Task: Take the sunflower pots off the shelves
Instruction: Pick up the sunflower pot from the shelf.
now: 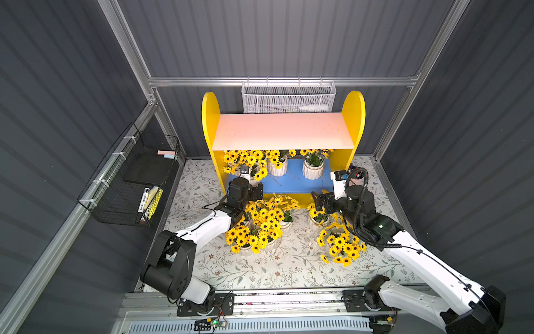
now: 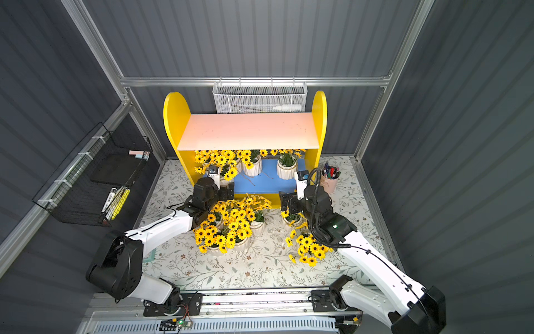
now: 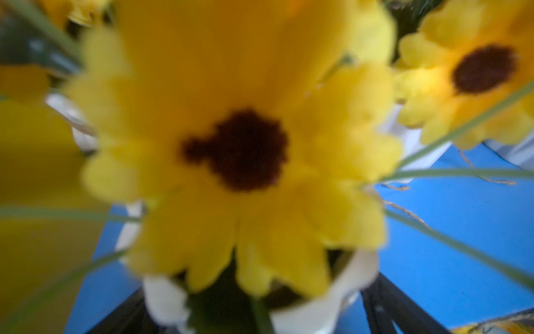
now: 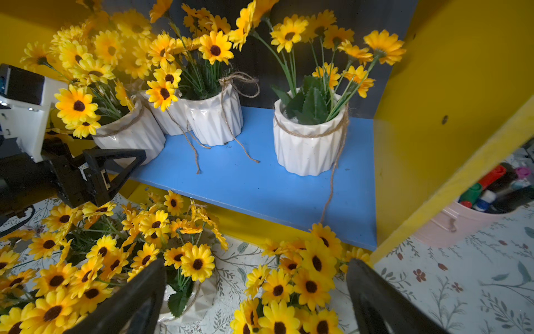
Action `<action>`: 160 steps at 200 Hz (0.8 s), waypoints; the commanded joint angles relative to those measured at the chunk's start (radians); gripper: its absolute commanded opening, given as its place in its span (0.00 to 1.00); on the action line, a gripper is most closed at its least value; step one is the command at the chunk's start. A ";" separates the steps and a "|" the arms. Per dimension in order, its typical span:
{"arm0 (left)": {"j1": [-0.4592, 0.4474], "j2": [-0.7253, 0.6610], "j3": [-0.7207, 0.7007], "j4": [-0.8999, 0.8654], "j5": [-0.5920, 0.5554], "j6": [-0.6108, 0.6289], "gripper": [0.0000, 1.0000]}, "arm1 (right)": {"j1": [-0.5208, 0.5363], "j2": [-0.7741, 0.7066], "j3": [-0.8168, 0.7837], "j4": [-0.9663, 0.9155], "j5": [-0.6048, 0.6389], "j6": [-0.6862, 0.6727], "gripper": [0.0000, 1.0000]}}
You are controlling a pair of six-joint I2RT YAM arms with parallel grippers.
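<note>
The left gripper (image 1: 256, 187) sits at the left end of the lower shelf, its black fingers (image 3: 400, 308) flanking the leftmost small white ribbed sunflower pot (image 4: 130, 134). I cannot tell whether they clamp it or only bracket it. The left arm reaches from the near rail, sharply bent at the elbow. The right gripper (image 4: 257, 267) hangs spread wide with nothing between its jaws, over pots on the table before the shelf's right end; its arm rises from the near right corner and bends at the wrist toward the shelf. Five pots stand on the blue lower board (image 4: 260, 188), upright, mouths and stems up, with twine tails trailing forward. Four are bunched at the left and one (image 4: 307, 144) stands apart to the right. More pots (image 1: 261, 228) crowd the floral-patterned tablecloth (image 1: 289, 270) just in front. The yellow wooden shelf unit (image 1: 210, 124) carries a pale pink upper board (image 1: 283, 130). A pink cup of pens (image 2: 331, 180) stands beside its right panel. Dark grey ribbed walls hold a white mesh basket (image 1: 289, 98) and a black wire basket (image 1: 130, 179).
</note>
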 commanded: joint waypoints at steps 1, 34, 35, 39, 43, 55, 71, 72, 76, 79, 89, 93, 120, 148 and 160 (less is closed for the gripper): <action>0.001 0.021 -0.008 0.105 0.030 0.003 1.00 | -0.004 -0.014 -0.019 -0.021 -0.009 0.006 0.99; 0.002 0.044 -0.003 0.136 0.030 0.000 0.99 | -0.003 -0.024 -0.025 -0.027 -0.012 0.010 0.99; 0.003 0.044 -0.002 0.137 0.030 0.000 0.99 | -0.004 -0.025 -0.025 -0.027 -0.011 0.010 0.99; 0.002 0.045 -0.005 0.141 0.026 -0.001 1.00 | -0.004 -0.026 -0.026 -0.027 -0.013 0.011 0.99; 0.001 0.046 -0.006 0.148 0.023 -0.001 0.99 | -0.004 -0.028 -0.027 -0.028 -0.013 0.010 0.99; 0.001 0.050 -0.017 0.175 0.014 0.007 0.99 | -0.004 -0.032 -0.029 -0.030 -0.015 0.009 0.99; 0.002 0.055 -0.025 0.201 -0.003 0.015 0.99 | -0.004 -0.037 -0.033 -0.030 -0.017 0.008 0.99; 0.002 0.055 -0.027 0.202 -0.003 0.016 0.99 | -0.004 -0.038 -0.033 -0.030 -0.017 0.009 0.99; 0.002 0.057 -0.028 0.207 -0.005 0.022 0.99 | -0.004 -0.039 -0.033 -0.032 -0.018 0.008 0.99; 0.002 0.058 -0.029 0.211 -0.005 0.026 0.99 | -0.004 -0.039 -0.033 -0.031 -0.020 0.007 0.99; 0.001 0.060 -0.032 0.221 0.000 0.041 1.00 | -0.004 -0.041 -0.035 -0.034 -0.022 0.006 0.99; 0.002 0.060 -0.033 0.222 0.001 0.048 0.99 | -0.004 -0.043 -0.035 -0.034 -0.022 0.006 0.99; 0.002 0.038 -0.058 0.221 0.023 0.067 0.92 | -0.004 -0.056 -0.039 -0.040 -0.019 0.003 0.99; 0.003 0.013 -0.077 0.218 0.044 0.092 0.77 | -0.003 -0.062 -0.047 -0.036 -0.018 0.002 0.99; 0.002 0.006 -0.078 0.214 0.050 0.103 0.72 | -0.004 -0.061 -0.047 -0.035 -0.022 0.004 0.99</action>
